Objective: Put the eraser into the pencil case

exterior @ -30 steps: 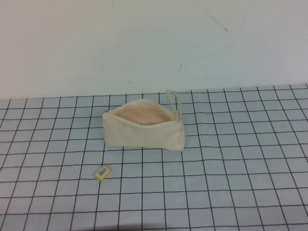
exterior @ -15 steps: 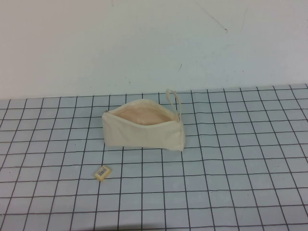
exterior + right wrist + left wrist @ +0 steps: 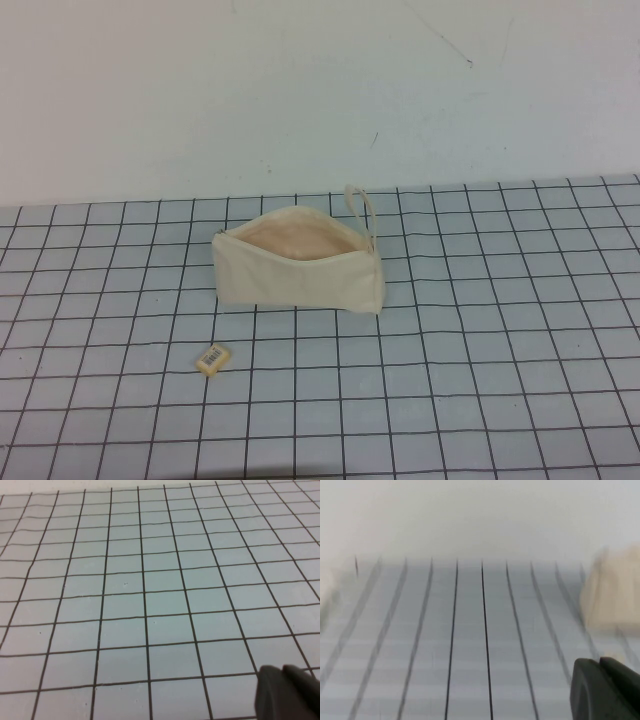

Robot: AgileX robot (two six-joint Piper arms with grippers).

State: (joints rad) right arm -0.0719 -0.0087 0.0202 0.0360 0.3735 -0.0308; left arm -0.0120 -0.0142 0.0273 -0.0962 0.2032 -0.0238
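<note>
Well, canvas pencil case gapes (eraser near); left end effector, right end effector over grid, state unclear.

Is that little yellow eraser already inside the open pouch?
No, the eraser lies on the gridded table in front of the pencil case, apart from it; neither claw appears in the high view.

Neither arm shows in the high view. Each wrist view catches only a dark corner of its tool at the lower right edge: the left tool and the right tool, both cut off. The left wrist view is blurred; a cream shape at its right edge, likely the pencil case, is cropped. The eraser label is too small to read.
</note>
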